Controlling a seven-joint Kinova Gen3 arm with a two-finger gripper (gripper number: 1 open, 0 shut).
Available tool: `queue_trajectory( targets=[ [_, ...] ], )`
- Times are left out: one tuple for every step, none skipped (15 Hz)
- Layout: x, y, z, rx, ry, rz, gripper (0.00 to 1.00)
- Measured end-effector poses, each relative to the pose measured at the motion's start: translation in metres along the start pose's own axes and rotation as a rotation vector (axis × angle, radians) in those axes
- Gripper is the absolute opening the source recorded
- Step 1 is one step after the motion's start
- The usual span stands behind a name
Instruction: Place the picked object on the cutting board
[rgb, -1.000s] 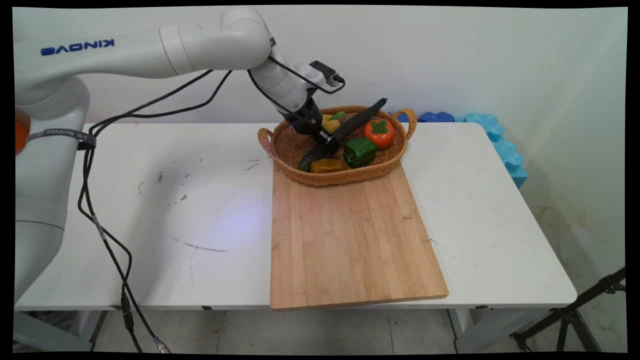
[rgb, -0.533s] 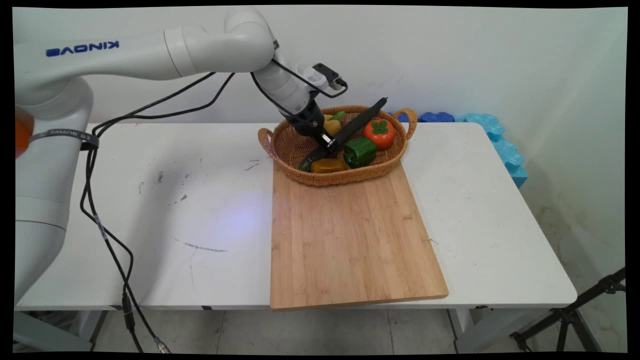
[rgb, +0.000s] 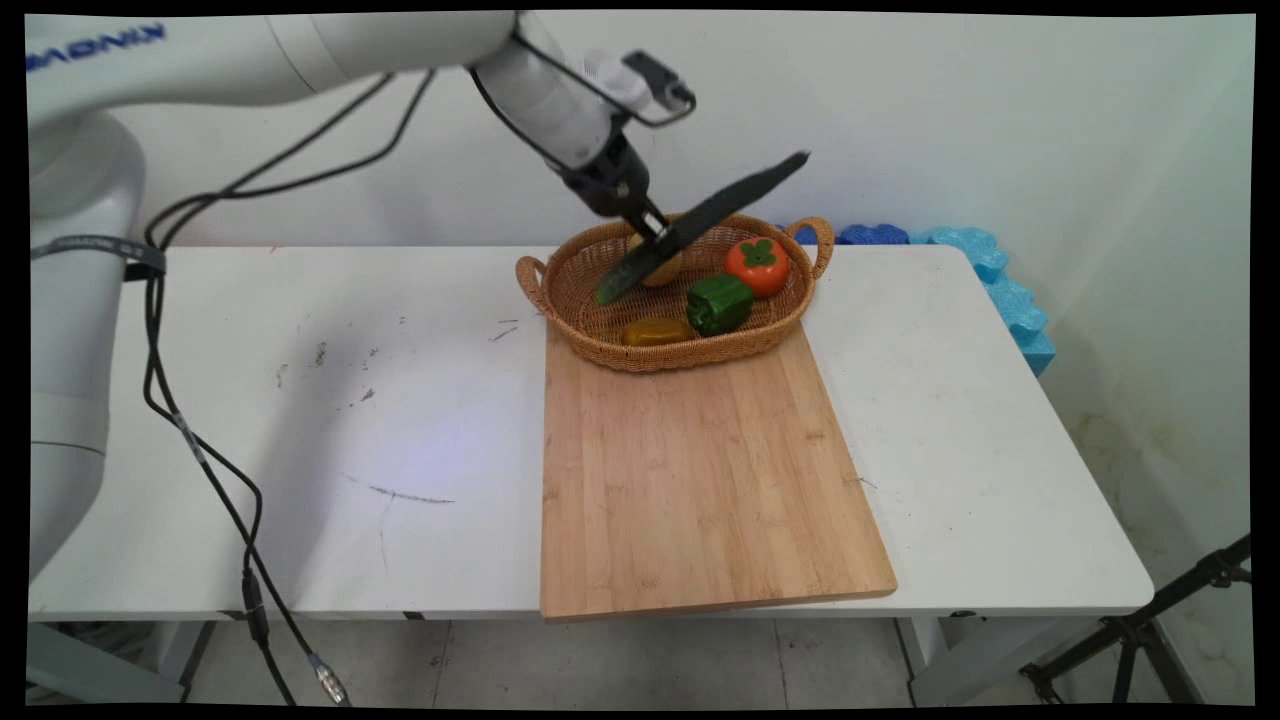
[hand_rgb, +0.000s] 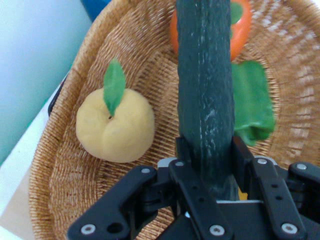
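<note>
I count one wicker basket (rgb: 590, 285) on the bench (rgb: 300, 400). One cucumber (rgb: 700, 225), dark green, long. One yellow apple-like fruit with a leaf (hand_rgb: 115, 125). One persimmon (rgb: 757, 266), orange with green top. One green bell pepper (rgb: 718, 303). One yellow-orange pepper (rgb: 655, 331) at the basket's near side. That makes five produce items in all. One wooden cutting board (rgb: 700, 480). One pincer (hand_rgb: 207, 155). Blue foam pieces (rgb: 990, 270) behind the bench, number I cannot tell.
</note>
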Motion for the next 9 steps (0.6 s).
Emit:
queue_trajectory(
  targets=[
    [0.003, 0.003, -0.015, -0.007, 0.009, 0.016, 0.00],
    [0.004, 0.007, -0.032, -0.017, 0.017, 0.036, 0.00],
    [0.003, 0.012, -0.048, -0.030, 0.021, 0.055, 0.00],
    [0.002, 0.016, -0.060, -0.041, 0.023, 0.073, 0.00],
    [0.000, 0.022, -0.074, -0.055, 0.025, 0.095, 0.00],
    [-0.003, 0.028, -0.085, -0.067, 0.024, 0.119, 0.00],
    [-0.008, 0.034, -0.093, -0.077, 0.020, 0.140, 0.00],
    [-0.011, 0.037, -0.098, -0.084, 0.016, 0.155, 0.00],
    [-0.016, 0.043, -0.104, -0.093, 0.010, 0.178, 0.00]
  ],
)
